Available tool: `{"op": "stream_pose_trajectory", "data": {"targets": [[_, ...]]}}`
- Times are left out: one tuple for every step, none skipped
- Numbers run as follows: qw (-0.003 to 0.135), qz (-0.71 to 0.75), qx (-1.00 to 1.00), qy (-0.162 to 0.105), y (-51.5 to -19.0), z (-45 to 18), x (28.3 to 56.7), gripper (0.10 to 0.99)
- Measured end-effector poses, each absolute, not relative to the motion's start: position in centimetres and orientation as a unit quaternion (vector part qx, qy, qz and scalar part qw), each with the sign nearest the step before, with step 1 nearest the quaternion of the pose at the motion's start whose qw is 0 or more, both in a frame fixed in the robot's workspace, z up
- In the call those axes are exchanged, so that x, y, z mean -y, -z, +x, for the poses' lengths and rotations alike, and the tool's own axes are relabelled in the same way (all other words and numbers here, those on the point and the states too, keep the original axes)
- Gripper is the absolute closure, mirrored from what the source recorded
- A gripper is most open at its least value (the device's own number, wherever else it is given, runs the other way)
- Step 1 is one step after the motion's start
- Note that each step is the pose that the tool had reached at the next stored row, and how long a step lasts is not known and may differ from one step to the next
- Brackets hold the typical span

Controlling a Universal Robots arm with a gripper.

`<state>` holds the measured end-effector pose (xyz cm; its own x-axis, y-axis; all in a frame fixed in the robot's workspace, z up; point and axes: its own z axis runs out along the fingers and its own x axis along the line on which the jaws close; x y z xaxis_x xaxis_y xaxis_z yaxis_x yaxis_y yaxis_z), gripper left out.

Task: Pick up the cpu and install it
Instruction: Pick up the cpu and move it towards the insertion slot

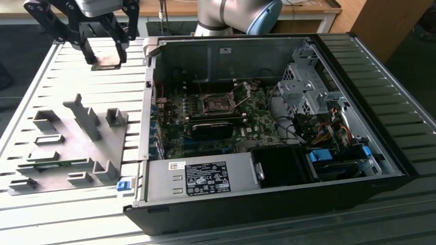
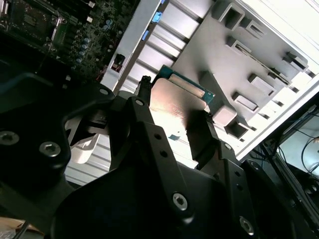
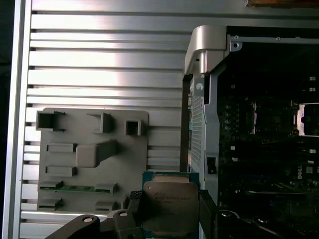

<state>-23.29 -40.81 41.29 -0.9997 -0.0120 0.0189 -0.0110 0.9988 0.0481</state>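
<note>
Above the table (image 1: 75,81), just outside the case (image 1: 147,102) wall, on the exterior view's left: gripper (image 1: 106,56), jaws clamped on the cpu (image 1: 107,62) by two opposite edges. Held up in the air, touching neither table nor case. Seen in both wrist views with metal top turned to the cameras and green rim showing past the fingers (image 3: 206,206). Seems to lie about level, though hard to judge from these angles. Not quite square, so a long axis to mind. On the table nearby, grey plate (image 1: 68,148) with its blocks. Socket (image 1: 216,104) on the board inside the case, well apart from the cpu, toward the exterior view's right, across the wall. Pick-up judged done; install not yet.
</note>
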Motion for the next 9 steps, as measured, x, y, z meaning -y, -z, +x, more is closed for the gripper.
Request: {"op": "stream_pose_trajectory", "data": {"targets": [[0.01, 0.006, 1.0, 0.024, -41.29, -23.19, 40.8, 0.545], [0.01, 0.006, 1.0, 0.024, -41.29, -23.08, 40.8, 0.545], [0.01, 0.006, 1.0, 0.024, -41.29, -22.98, 40.79, 0.545], [0.01, 0.006, 1.0, 0.024, -41.29, -22.88, 40.78, 0.545], [0.01, 0.006, 1.0, 0.024, -41.28, -22.74, 40.76, 0.545], [0.01, 0.006, 1.0, 0.024, -41.29, -22.61, 40.75, 0.545], [0.01, 0.006, 1.0, 0.024, -41.29, -22.49, 40.74, 0.545], [0.01, 0.006, 1.0, 0.024, -41.28, -22.37, 40.73, 0.545], [0.01, 0.006, 1.0, 0.024, -41.29, -22.24, 40.72, 0.545]]}}
